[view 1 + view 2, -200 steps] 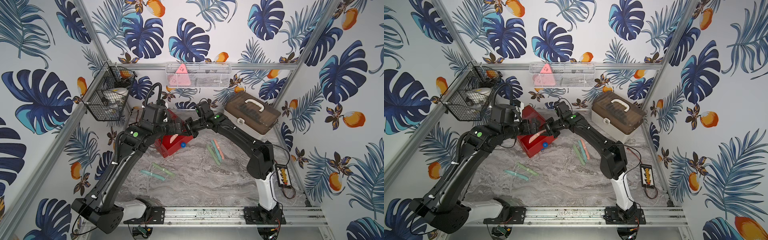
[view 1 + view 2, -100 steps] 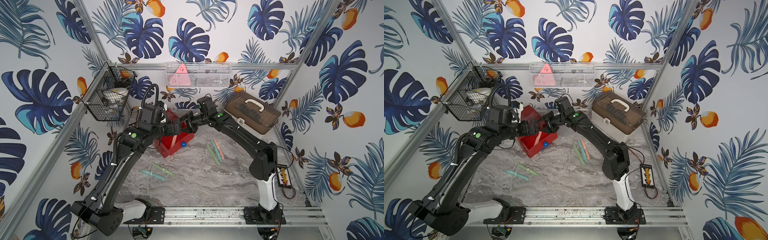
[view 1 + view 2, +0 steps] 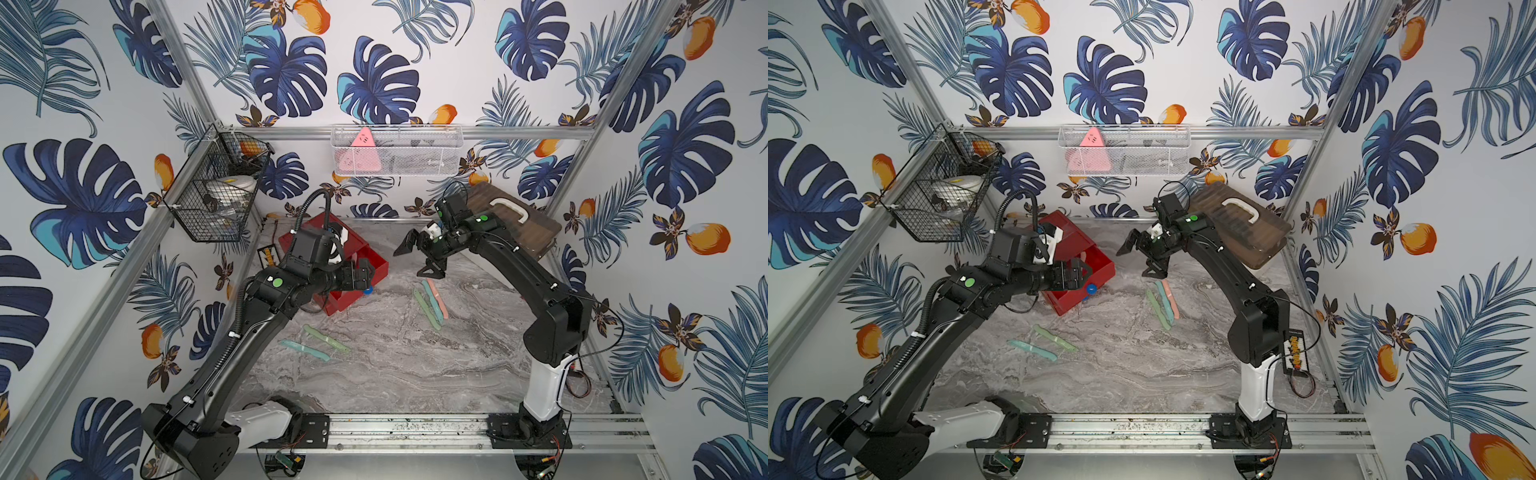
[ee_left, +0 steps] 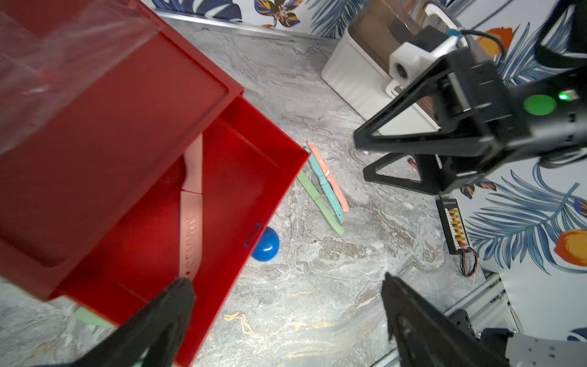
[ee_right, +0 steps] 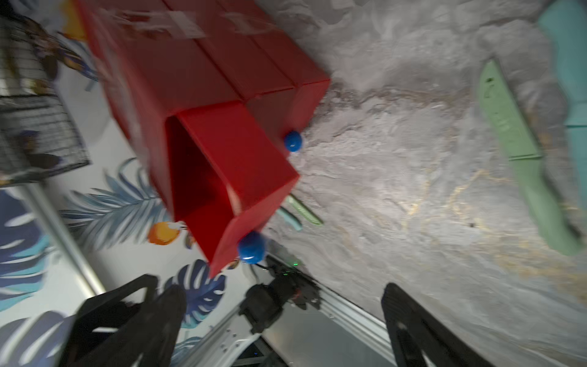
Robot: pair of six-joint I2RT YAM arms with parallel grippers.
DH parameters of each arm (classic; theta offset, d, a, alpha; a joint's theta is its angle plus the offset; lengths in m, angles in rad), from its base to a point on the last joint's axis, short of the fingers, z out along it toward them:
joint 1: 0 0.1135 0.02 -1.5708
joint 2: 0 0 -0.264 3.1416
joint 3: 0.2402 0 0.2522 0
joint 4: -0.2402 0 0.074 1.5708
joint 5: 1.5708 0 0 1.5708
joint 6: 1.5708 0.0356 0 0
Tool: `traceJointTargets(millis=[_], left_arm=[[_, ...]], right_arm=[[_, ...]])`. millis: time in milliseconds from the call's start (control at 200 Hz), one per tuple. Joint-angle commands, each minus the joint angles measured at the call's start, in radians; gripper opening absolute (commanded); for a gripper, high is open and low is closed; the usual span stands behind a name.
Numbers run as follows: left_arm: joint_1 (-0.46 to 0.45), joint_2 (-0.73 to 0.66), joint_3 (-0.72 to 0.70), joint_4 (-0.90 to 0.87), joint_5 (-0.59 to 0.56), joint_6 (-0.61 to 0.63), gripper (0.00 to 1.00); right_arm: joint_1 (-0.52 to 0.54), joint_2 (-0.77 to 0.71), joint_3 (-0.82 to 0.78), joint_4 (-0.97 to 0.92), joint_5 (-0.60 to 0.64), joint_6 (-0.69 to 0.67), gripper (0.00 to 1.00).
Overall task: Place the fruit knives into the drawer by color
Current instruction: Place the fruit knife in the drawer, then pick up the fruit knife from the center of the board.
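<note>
Right hand hangs wide and empty above the counter, between the chest and the case. Left hand, also wide and empty, hovers at the front of the open drawer. One pink knife lies slantwise in that drawer. Three knives lie touching near the right hand, and two more lie nearer the left arm. Likely trouble: the second pink knife touches a teal one, so a grab could drag both, and the left finger by the drawer rim might shove the chest. A second ago the right hand was narrower, over the drawer; it has since opened and drawn back toward the case.
</note>
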Motion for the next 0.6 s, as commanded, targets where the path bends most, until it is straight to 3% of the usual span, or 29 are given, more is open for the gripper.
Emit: traceJointTargets(millis=[0, 195, 375, 595], left_arm=[[-0.086, 0.01, -0.019, 0.055, -0.029, -0.016, 0.99], [-0.301, 0.064, -0.048, 0.09, -0.131, -0.045, 0.99], [-0.422, 0.084, -0.129, 0.172, -0.155, -0.124, 0.99], [-0.476, 0.055, -0.258, 0.265, -0.154, -0.225, 0.99]], right_arm=[[-0.002, 0.022, -0.018, -0.204, 0.218, -0.268, 0.99], [-0.011, 0.071, -0.069, -0.243, 0.453, -0.349, 0.97], [-0.019, 0.16, -0.098, -0.211, 0.521, -0.392, 0.9], [-0.034, 0.241, -0.096, -0.171, 0.589, -0.425, 0.75]])
